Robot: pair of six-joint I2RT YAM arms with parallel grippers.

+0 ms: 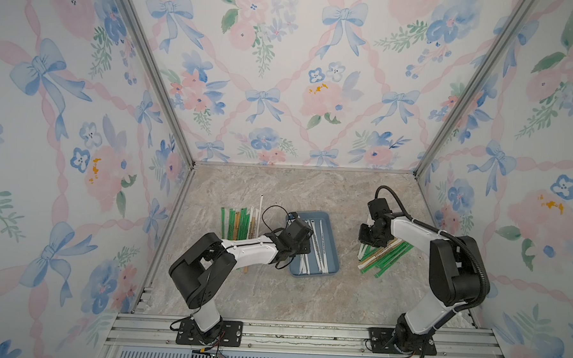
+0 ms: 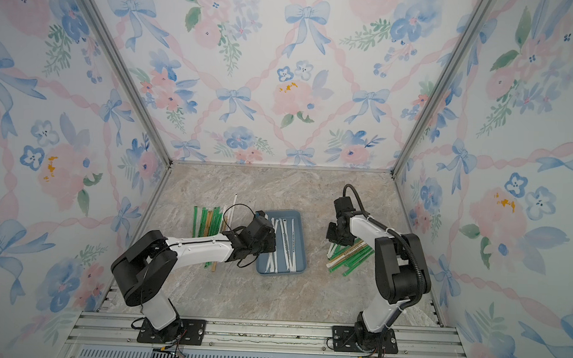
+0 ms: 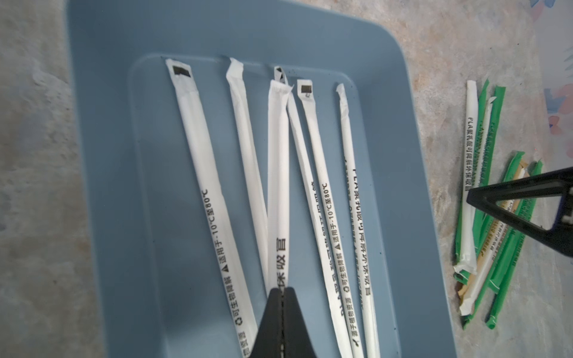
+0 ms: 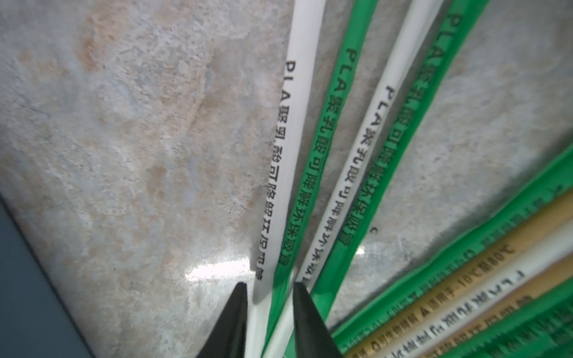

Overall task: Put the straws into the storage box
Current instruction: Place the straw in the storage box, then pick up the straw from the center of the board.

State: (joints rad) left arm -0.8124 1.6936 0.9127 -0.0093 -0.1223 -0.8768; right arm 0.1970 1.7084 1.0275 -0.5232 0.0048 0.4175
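Outstretched left arm [image 1: 248, 251], left gripper [image 3: 282, 293] pinched on a white straw [image 3: 278, 186], right arm [image 1: 412, 232] bent downward, right gripper [image 4: 269, 288] fingers [image 4: 307, 319] narrowly parted

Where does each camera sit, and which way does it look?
Top views: high at the front, looking down and forward at the marbled tabletop; left arm and right arm show whole.
Left wrist: above the shallow blue-grey plastic tray, facing down into it; left gripper shut on a white paper-wrapped straw.
Right wrist: low over the loose pile of green, white and tan wrapped straws; right gripper straddles some.
Shared: left wrist and top views show tray and pile.
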